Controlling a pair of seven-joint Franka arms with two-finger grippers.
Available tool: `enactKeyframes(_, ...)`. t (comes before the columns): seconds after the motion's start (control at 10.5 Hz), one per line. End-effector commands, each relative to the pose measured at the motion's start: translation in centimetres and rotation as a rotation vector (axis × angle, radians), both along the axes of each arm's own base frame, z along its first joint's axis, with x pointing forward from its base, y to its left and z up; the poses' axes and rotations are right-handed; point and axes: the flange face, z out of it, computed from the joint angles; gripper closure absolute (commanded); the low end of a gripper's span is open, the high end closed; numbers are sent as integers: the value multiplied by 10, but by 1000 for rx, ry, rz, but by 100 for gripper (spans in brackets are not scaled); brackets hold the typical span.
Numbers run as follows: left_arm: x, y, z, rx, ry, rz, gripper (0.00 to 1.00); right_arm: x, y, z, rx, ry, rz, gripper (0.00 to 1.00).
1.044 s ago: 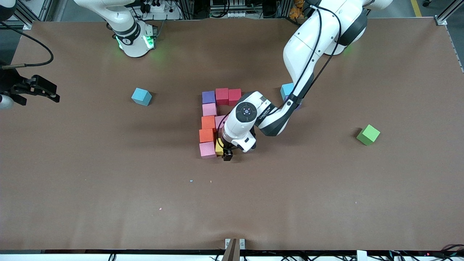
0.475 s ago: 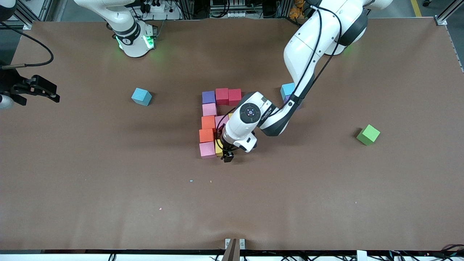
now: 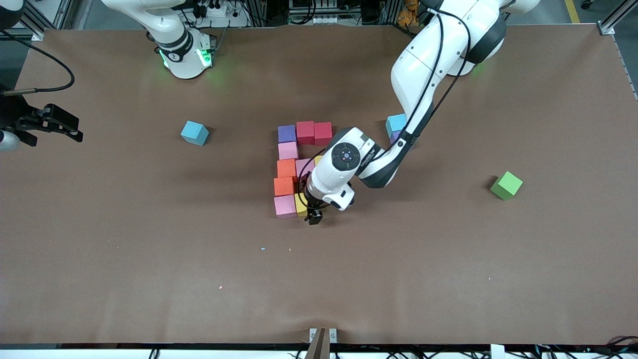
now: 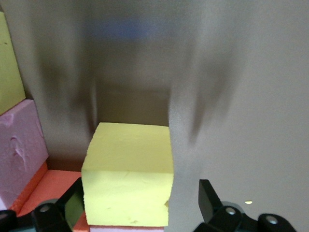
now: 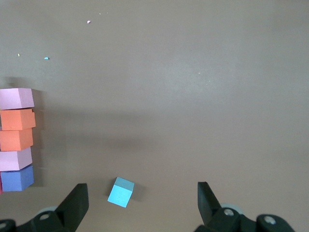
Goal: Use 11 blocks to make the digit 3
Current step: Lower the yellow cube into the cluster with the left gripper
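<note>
The blocks lie mid-table: a purple (image 3: 286, 133) and two red (image 3: 305, 132) in a row, then pink (image 3: 288, 150), orange (image 3: 286, 168), orange (image 3: 283, 186) and pink (image 3: 285, 206) in a column toward the front camera. Another pink block (image 3: 302, 165) and a yellow corner (image 3: 318, 159) show beside my left wrist. My left gripper (image 3: 313, 217) is low and open around a yellow block (image 4: 128, 169) beside the nearest pink one, with a gap at one finger (image 4: 207, 195). A second purple block (image 3: 396, 136) peeks out under the left arm. My right gripper (image 3: 75, 128) waits open at the right arm's end.
One light-blue cube (image 3: 194, 132) lies toward the right arm's end and shows below my right gripper (image 5: 142, 203) as well (image 5: 120, 192). Another light-blue cube (image 3: 396, 122) sits by the left forearm. A green cube (image 3: 506, 185) lies toward the left arm's end.
The left hand has shifted slightly over the yellow block, jaws still open. The right arm has not moved.
</note>
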Motion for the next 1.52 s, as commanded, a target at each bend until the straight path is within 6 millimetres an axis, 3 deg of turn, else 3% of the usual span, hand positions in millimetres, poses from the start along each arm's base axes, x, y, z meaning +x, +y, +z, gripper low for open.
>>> enactKeyframes(0.0,0,-2,9,-18,-12,7,0,2,1,0,1,-5,0,0)
enactKeyframes(0.85,-12,-13,10,-15,-4,-14,0,6,4,-10,16,16,1,0)
enactKeyframes(1.42,-12,-12,26,-3,11,-21,0,5,4,-13,16,24,7,0)
